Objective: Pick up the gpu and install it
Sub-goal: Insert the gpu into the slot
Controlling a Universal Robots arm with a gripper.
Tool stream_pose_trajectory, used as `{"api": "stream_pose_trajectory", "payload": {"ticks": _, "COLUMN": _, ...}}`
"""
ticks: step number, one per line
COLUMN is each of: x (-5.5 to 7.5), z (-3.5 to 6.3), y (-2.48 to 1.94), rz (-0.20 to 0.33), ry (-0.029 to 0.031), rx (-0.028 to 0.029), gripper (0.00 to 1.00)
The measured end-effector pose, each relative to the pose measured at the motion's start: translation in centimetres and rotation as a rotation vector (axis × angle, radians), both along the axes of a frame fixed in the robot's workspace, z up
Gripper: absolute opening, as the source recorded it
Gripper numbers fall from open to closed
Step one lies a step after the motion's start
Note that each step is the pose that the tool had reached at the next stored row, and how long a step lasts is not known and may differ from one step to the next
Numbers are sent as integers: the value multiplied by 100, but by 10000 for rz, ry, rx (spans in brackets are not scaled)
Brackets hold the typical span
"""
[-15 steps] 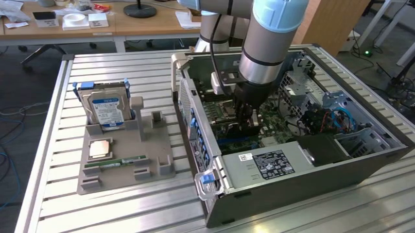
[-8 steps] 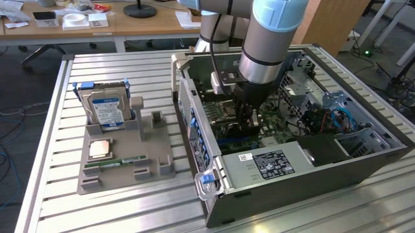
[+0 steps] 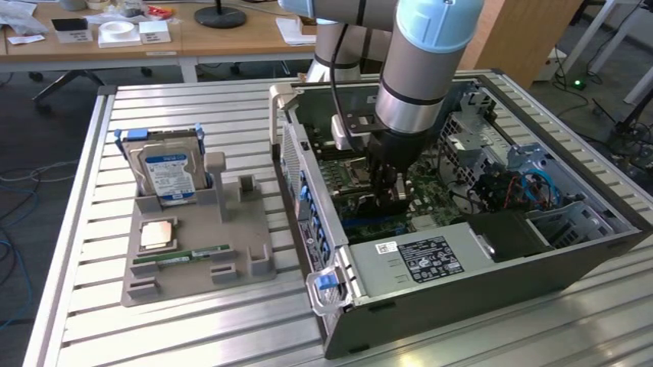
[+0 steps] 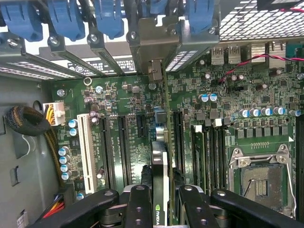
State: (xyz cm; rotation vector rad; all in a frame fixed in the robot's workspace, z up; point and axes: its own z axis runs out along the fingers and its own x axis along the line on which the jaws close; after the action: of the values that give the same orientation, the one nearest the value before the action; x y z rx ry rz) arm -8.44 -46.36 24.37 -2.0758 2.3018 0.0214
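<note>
The black fingers (image 4: 160, 202) are clamped on the thin dark gpu card (image 4: 160, 180), edge-on so its connector faces the green motherboard (image 4: 128, 137) beyond them. Its metal bracket (image 4: 152, 52) seems aligned with the rear slots, though seating is unclear.

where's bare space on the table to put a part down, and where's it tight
Free: the slatted table in front of the grey parts holder, and the strip behind the hard drive. Crowded: inside the computer case, where the end effector holds the gpu over the motherboard.

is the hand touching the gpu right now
Touching: in the wrist view the hand has its fingers pressed against both sides of the gpu, held edge-on above the motherboard.
</note>
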Motion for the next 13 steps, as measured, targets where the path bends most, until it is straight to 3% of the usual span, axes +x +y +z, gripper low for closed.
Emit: {"api": "stream_pose_trajectory", "payload": {"ticks": 13, "x": 0, "z": -1, "y": 0, "rz": 0, "ry": -1, "rx": 1, "gripper": 26}}
